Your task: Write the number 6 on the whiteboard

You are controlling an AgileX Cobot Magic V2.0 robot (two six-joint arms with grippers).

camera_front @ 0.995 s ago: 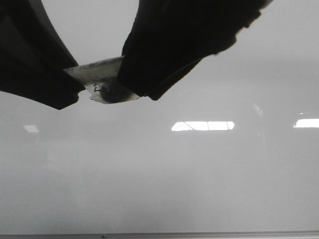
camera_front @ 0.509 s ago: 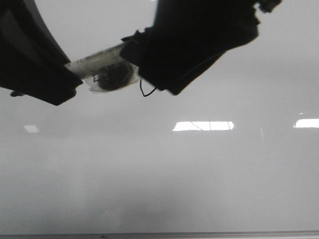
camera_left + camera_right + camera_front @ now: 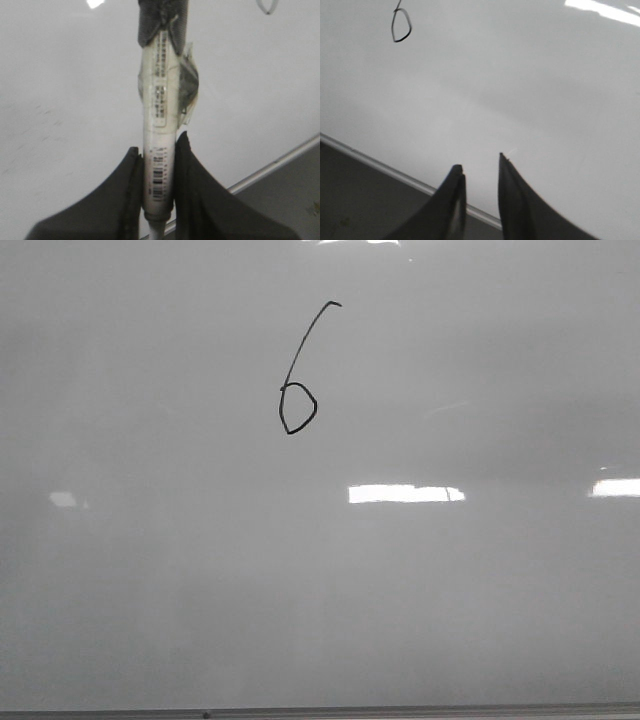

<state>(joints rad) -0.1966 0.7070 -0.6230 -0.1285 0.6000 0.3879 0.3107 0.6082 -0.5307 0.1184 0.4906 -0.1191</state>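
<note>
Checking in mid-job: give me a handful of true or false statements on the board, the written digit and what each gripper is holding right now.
1. A black number 6 is drawn on the whiteboard. True.
2. The left gripper is empty. False: its fingers are shut on a white marker.
3. The right gripper holds nothing. True: there is a bare gap between its fingers.
4. In the front view, both arms cover the digit. False: no arm shows there and the 6 is fully visible.
5. The 6 sits in the lower half of the front view. False: it is in the upper half, above the bright reflections.
</note>
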